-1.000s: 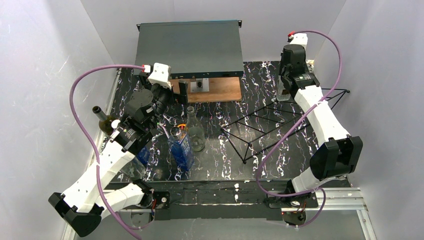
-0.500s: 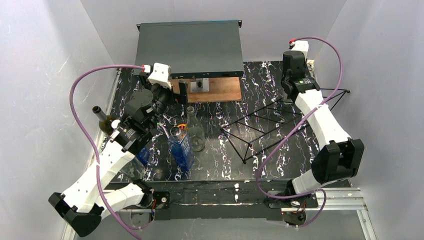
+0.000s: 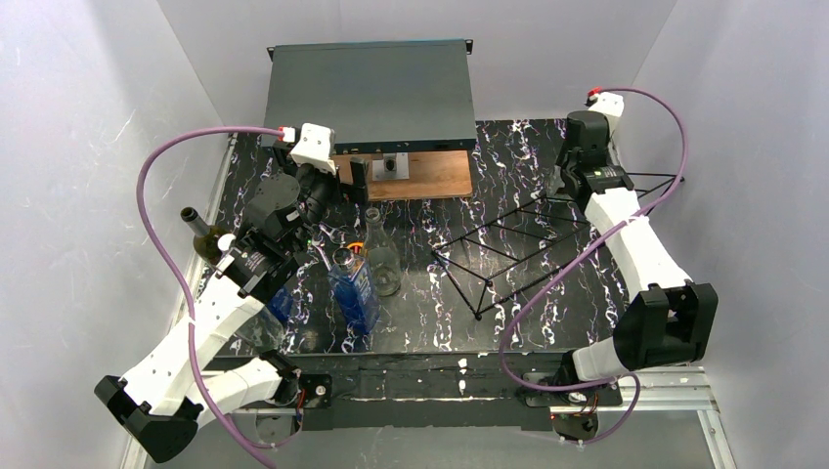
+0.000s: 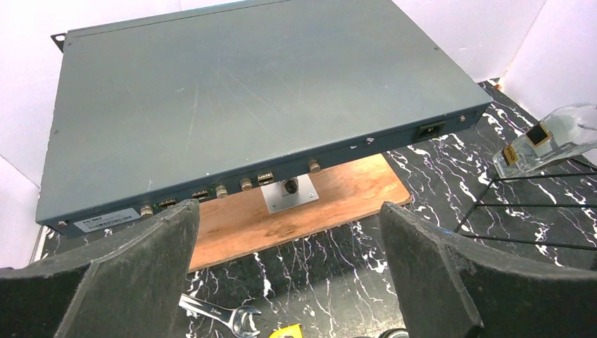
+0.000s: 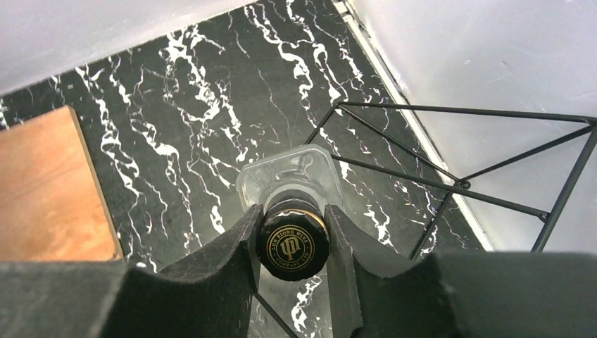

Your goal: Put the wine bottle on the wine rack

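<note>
From high above the near edge we look down on the whole table (image 3: pixel 430 313). Our left wrist view faces forward, from above, toward the grey box (image 4: pixel 239 98). Our right wrist view looks straight down, very near, onto a bottle (image 5: pixel 293 243). All three share the wire rack (image 3: pixel 508 242).

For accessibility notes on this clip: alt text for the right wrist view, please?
The right gripper grips a clear bottle by its black cap, seen from above. A black wire rack stands close beside it on a marbled table.

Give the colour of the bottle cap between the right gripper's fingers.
Black cap with gold lettering; shows best in the right wrist view.
</note>
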You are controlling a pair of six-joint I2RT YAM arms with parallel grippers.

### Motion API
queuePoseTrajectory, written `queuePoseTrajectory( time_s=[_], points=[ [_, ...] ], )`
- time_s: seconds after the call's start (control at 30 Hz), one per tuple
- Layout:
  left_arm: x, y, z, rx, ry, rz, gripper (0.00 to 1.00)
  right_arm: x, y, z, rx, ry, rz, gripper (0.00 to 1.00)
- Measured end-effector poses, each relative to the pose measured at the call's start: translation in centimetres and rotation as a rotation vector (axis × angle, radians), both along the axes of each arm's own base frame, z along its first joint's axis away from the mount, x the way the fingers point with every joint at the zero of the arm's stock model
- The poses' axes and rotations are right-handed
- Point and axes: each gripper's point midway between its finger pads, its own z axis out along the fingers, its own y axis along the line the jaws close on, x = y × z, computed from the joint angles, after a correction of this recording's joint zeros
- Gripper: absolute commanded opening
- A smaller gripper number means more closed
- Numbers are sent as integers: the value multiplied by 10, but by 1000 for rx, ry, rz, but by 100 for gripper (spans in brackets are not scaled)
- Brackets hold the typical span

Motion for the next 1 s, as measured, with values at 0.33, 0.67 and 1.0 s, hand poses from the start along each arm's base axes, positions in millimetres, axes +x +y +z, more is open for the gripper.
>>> queuePoseTrajectory(
  time_s=[0.33, 0.67, 1.0],
  points=[
    [0, -1, 0, 1, 0, -4, 98, -5, -8, -3, 123, -12, -92, 1],
    [0, -1, 0, 0, 0, -4, 98, -24, 17, -7, 211, 34, -65, 1],
    [-1, -2, 0, -5, 1, -9, 98, -26, 70, 1, 277, 35, 73, 1]
  ],
)
